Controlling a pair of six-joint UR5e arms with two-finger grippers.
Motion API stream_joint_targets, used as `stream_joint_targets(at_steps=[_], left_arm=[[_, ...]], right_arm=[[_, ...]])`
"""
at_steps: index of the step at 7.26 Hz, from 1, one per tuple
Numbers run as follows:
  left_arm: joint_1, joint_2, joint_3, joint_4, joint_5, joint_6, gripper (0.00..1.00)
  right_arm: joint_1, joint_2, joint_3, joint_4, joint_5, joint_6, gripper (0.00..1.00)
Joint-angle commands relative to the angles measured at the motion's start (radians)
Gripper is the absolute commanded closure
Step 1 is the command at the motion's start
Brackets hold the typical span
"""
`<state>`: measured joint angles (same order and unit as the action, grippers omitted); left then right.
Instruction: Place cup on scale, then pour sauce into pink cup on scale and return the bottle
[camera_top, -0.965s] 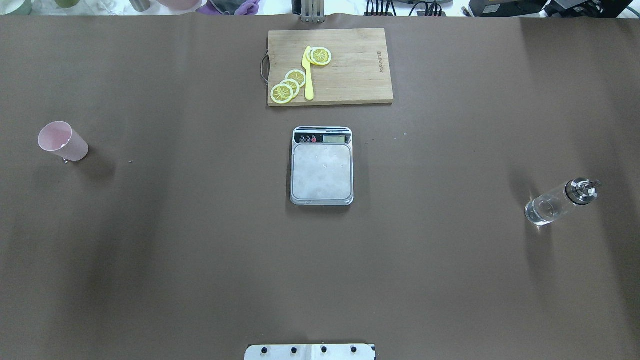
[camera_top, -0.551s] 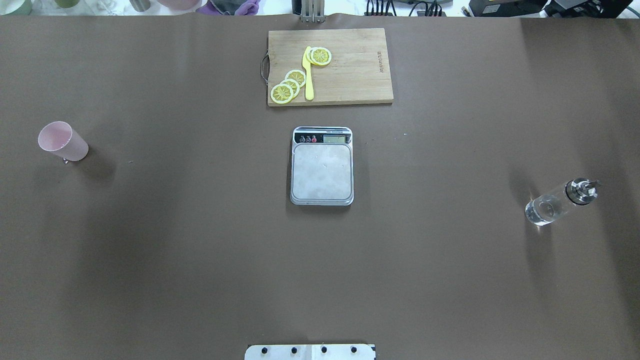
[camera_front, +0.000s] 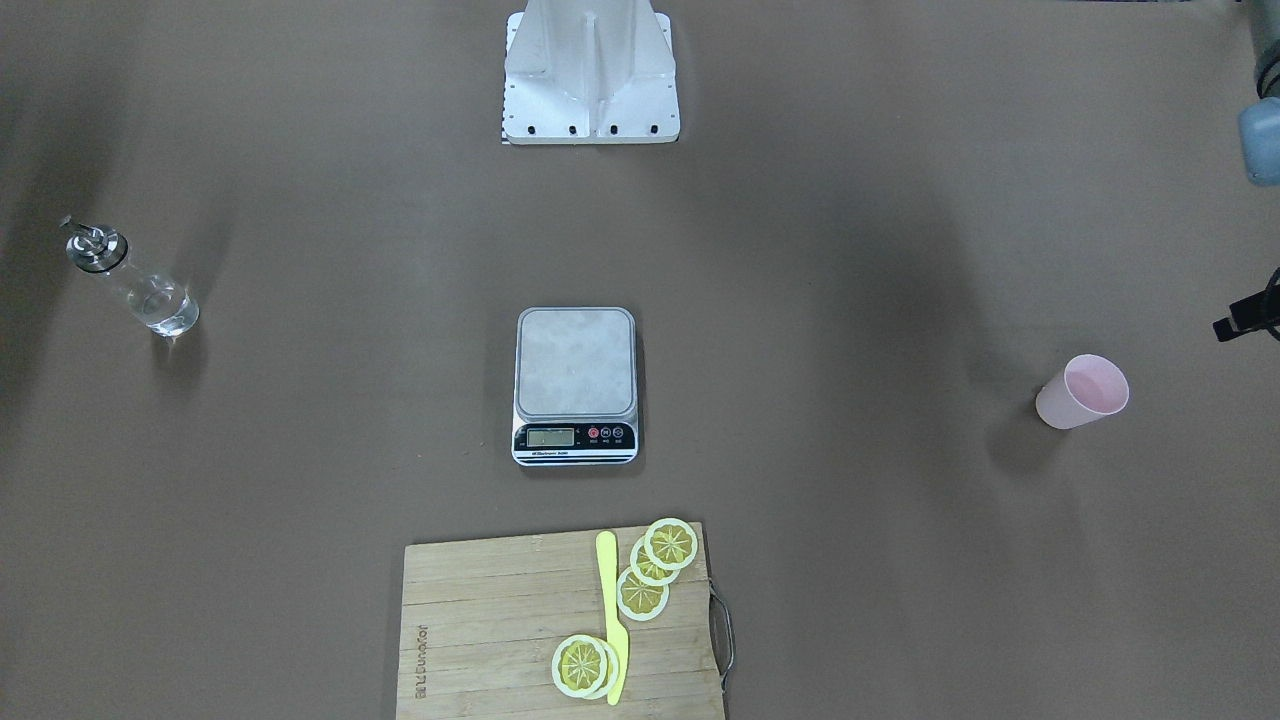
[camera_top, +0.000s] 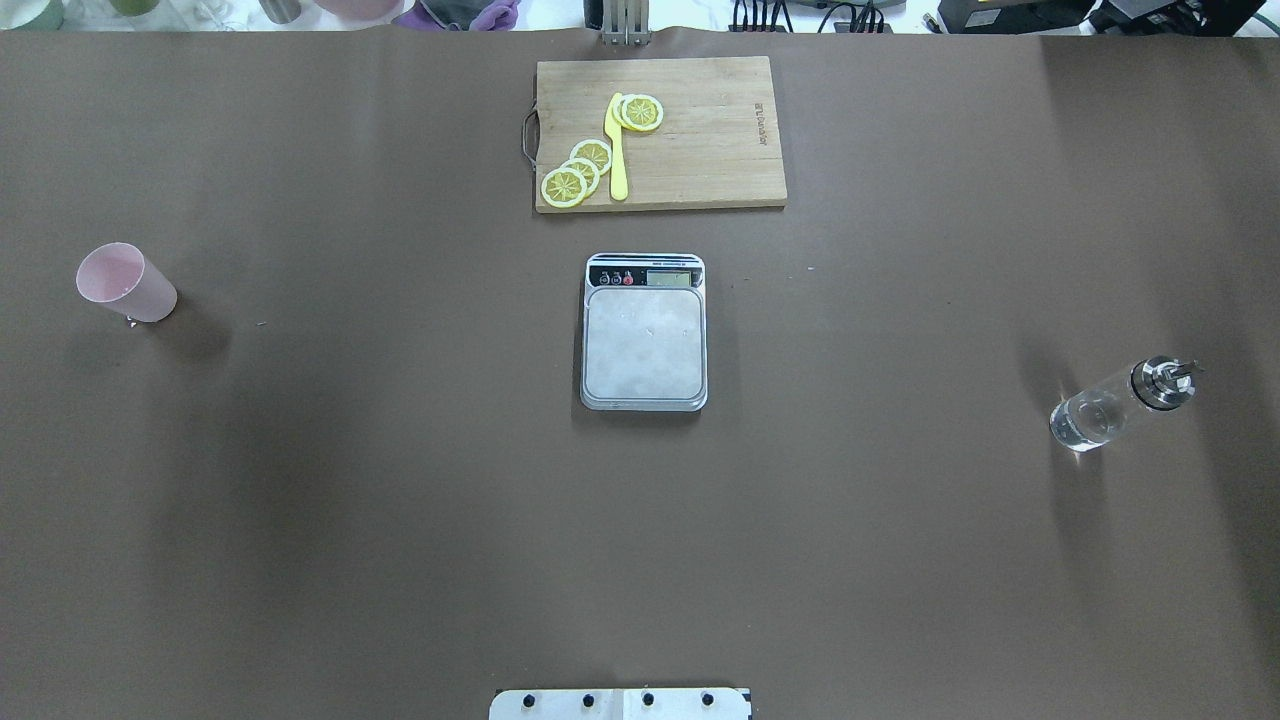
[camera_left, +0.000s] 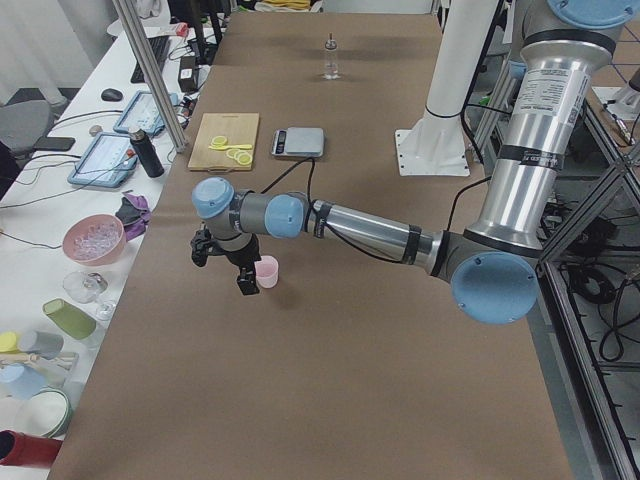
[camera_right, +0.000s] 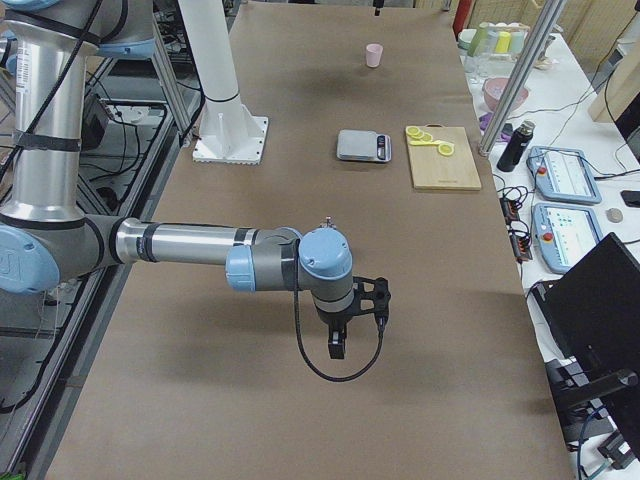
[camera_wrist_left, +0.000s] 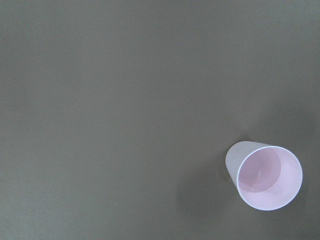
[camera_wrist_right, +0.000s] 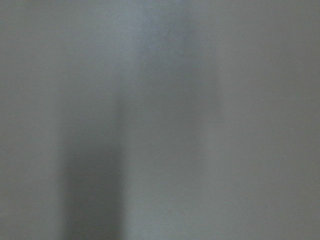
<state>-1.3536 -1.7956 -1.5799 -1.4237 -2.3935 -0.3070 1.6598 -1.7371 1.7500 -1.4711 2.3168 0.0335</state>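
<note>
Cup (camera_top: 125, 283), scale (camera_top: 644, 333), bottle (camera_top: 1110, 410) unmoved on brown table (camera_top: 400, 520).

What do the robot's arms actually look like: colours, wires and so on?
The left arm and right arm are silver tubes with black rings, joined by rounded grey joints with pale blue caps. The left gripper and right gripper are small and black, each with a thin black cable looping by the wrist. No markings are legible.

Overhead and front views opposed, sharing the scale (camera_top: 644, 345); side views lengthwise; wrist views close, downward
</note>
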Motion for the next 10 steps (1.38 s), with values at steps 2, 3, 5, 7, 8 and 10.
stream_joint_targets(at_steps=[2, 3, 5, 7, 8, 10], left_arm=[[0.098, -0.007, 0.113, -0.222, 0.000, -0.151, 0.03], [0.115, -0.010, 0.133, -0.251, 0.000, -0.167, 0.03], [0.145, -0.028, 0.150, -0.254, 0.002, -0.178, 0.25], [0.154, -0.034, 0.155, -0.253, 0.002, -0.176, 0.52], [0.156, -0.036, 0.159, -0.254, 0.000, -0.176, 0.56], [0.163, -0.034, 0.165, -0.254, 0.000, -0.178, 0.64]], right_arm=[[-0.002, 0.001, -0.009, 0.000, -0.004, -0.004, 0.00], [-0.002, -0.001, -0.012, 0.000, -0.004, -0.027, 0.00], [-0.002, -0.001, -0.050, 0.023, -0.004, -0.061, 0.00], [-0.002, 0.004, -0.064, 0.063, -0.002, -0.049, 0.00], [-0.002, 0.004, -0.066, 0.063, -0.007, -0.050, 0.00], [-0.003, 0.005, -0.070, 0.064, -0.004, -0.047, 0.00]])
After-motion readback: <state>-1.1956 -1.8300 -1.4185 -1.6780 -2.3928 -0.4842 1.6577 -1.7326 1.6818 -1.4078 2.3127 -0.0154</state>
